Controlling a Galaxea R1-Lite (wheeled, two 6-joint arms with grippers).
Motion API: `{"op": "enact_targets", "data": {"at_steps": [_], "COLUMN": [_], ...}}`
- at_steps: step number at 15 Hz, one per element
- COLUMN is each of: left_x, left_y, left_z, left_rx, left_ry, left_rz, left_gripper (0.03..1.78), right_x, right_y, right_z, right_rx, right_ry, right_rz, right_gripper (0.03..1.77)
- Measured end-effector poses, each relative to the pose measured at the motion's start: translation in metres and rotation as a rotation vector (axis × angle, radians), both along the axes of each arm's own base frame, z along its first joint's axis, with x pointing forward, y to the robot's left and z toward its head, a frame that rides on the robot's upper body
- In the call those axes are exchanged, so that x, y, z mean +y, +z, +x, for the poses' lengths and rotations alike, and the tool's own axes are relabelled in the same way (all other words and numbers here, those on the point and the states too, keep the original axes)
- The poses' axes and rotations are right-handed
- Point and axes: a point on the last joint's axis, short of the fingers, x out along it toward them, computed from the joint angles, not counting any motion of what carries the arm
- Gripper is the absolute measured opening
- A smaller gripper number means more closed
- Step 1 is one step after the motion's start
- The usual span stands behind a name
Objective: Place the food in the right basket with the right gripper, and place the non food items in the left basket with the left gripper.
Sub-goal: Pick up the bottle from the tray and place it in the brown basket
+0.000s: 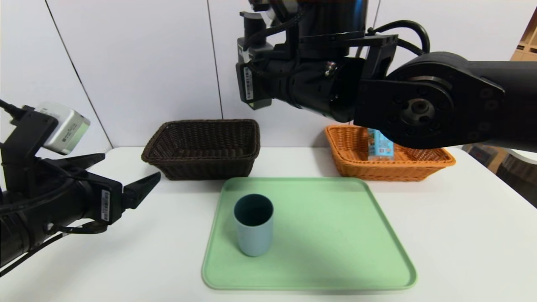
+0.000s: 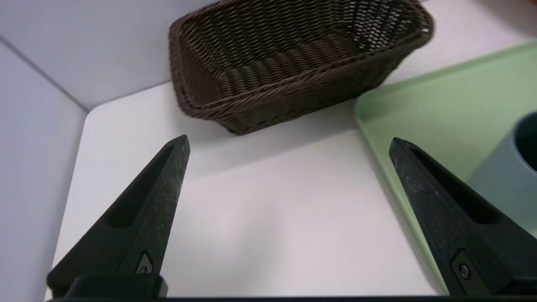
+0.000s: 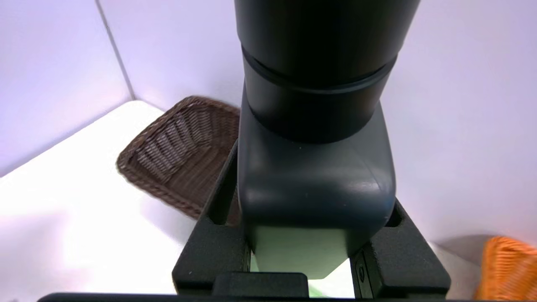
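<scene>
A blue-grey cup (image 1: 253,228) stands upright on the green tray (image 1: 335,235). My left gripper (image 1: 131,165) hovers open and empty over the table left of the tray; in its wrist view (image 2: 288,140) the cup (image 2: 503,180) is beside one finger. My right gripper (image 3: 310,205) is raised high over the middle back of the table, shut on the black pump bottle (image 3: 314,167) with a green label. The clear water bottle (image 1: 380,147) lies in the orange right basket (image 1: 348,147). The dark brown left basket (image 1: 209,167) holds nothing that I can see.
Both baskets stand against the white back wall, the brown one (image 2: 293,84) just behind the tray's left corner (image 2: 440,96). My right arm (image 1: 419,105) spans the upper right of the head view and hides part of the orange basket.
</scene>
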Motion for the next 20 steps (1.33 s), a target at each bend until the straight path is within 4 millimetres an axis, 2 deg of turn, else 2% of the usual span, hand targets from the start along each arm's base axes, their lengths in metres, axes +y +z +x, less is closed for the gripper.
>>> {"op": "enact_targets", "data": {"at_steps": [2, 6, 8, 14, 17, 20], "left_x": [0.002, 0.004, 0.005, 0.007, 0.005, 0.003], "left_y": [-0.004, -0.011, -0.014, -0.016, -0.014, -0.012], "left_z": [0.000, -0.003, -0.005, -0.011, -0.015, -0.010], "left_rx": [0.022, 0.042, 0.051, 0.049, 0.026, -0.006], "left_ry": [0.029, 0.032, 0.031, 0.014, -0.044, -0.052], "left_rz": [-0.059, -0.064, -0.059, -0.046, 0.047, 0.076], "left_gripper": [1.69, 1.69, 1.69, 1.69, 1.69, 1.69], "right_x": [0.010, 0.035, 0.041, 0.048, 0.050, 0.053], "right_y": [-0.010, -0.043, -0.055, -0.074, -0.081, -0.088], "right_z": [0.006, 0.017, 0.024, 0.046, 0.053, 0.056], "right_rx": [0.043, 0.120, 0.132, 0.091, 0.075, 0.082], "right_ry": [0.003, 0.014, 0.011, -0.026, -0.033, -0.034], "right_rz": [-0.002, -0.015, -0.015, 0.039, 0.048, 0.040], "right_gripper": [0.62, 0.62, 0.62, 0.62, 0.62, 0.62]}}
